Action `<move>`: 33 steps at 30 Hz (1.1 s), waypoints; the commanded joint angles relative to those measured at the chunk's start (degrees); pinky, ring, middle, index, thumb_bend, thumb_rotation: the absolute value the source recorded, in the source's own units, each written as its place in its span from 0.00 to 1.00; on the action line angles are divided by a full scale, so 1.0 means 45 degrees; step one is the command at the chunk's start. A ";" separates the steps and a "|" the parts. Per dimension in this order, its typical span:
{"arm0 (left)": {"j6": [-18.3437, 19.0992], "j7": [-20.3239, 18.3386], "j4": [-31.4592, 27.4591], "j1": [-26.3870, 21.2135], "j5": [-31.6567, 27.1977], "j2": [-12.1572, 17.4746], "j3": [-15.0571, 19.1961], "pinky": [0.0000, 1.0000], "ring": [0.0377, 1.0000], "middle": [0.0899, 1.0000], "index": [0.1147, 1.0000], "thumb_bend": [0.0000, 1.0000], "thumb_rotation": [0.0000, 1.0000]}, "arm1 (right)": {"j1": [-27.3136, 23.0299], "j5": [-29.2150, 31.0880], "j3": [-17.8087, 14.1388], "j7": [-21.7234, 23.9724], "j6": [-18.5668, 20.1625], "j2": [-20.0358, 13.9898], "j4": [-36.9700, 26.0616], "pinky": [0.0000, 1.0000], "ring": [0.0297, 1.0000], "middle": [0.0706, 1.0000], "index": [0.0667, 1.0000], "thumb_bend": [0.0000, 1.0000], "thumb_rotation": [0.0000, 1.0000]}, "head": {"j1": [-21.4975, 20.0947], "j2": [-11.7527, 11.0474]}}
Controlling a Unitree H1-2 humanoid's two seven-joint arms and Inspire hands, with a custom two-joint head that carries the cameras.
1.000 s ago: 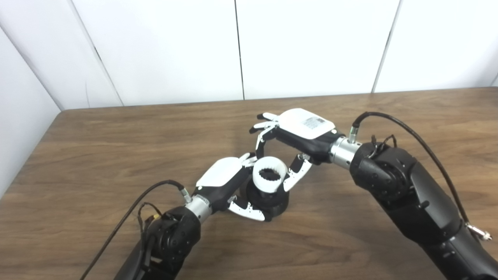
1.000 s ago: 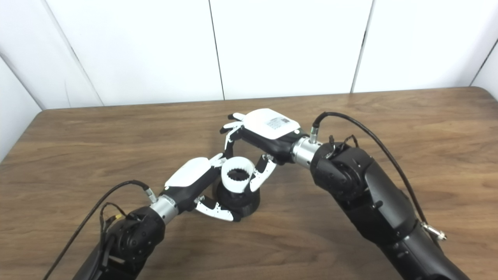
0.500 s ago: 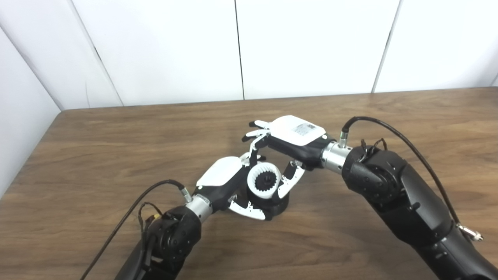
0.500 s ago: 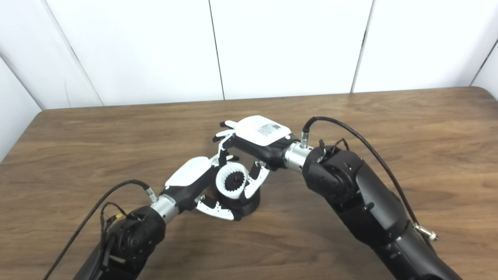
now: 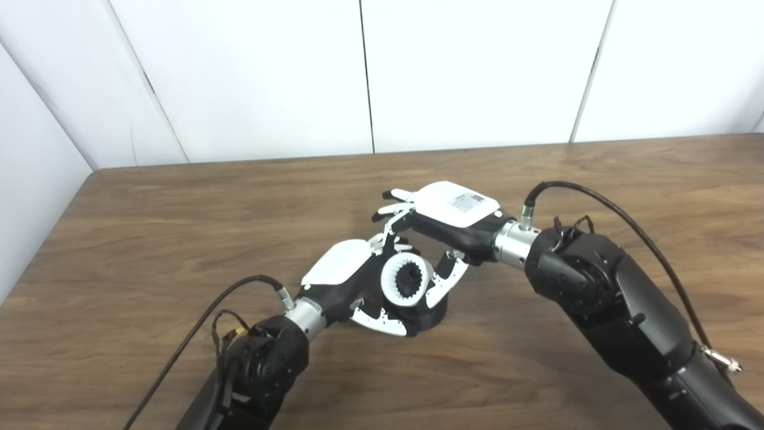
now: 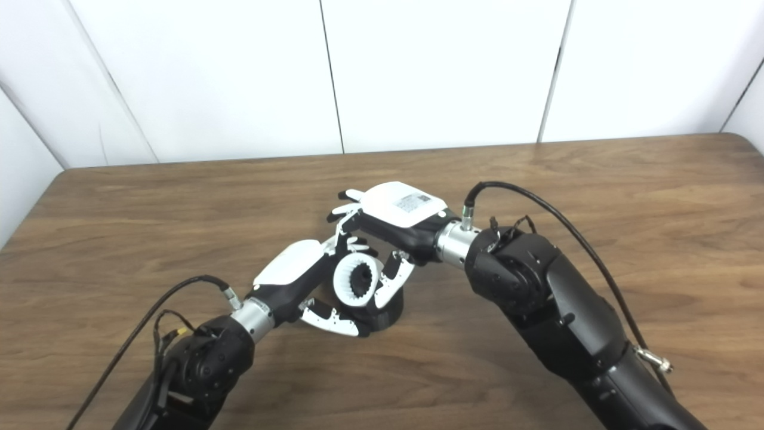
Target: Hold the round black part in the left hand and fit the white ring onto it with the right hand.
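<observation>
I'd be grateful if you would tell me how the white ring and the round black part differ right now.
The white ring is toothed inside and tilted; the round black part is plain outside and sits beneath it. The right hand pinches the ring; the left hand grips the black part. Both are round.

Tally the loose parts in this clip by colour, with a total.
Black: 1, the round black part, held by the left hand.
White: 1, the white ring, tilted, gripped by the right hand.
Total: 2.
</observation>
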 commanded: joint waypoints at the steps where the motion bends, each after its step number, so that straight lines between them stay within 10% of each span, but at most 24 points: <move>1: -0.0005 -0.0360 -0.0015 -0.0067 -0.0275 -0.0104 -0.0169 0.81 1.00 0.95 0.81 0.89 0.29 | -0.0474 0.0161 -0.0220 -0.0079 -0.0178 0.0035 -0.0134 0.92 0.98 0.88 0.57 0.86 0.23 | 0.0000 0.0018; 33: -0.0066 -0.0285 0.0122 -0.0128 -0.0144 -0.0066 -0.0159 0.84 1.00 0.95 0.74 0.89 0.32 | -0.0351 0.1282 -0.1392 -0.0557 -0.0103 0.0064 0.0274 0.87 0.98 0.89 0.56 0.86 0.25 | 0.0038 -0.0009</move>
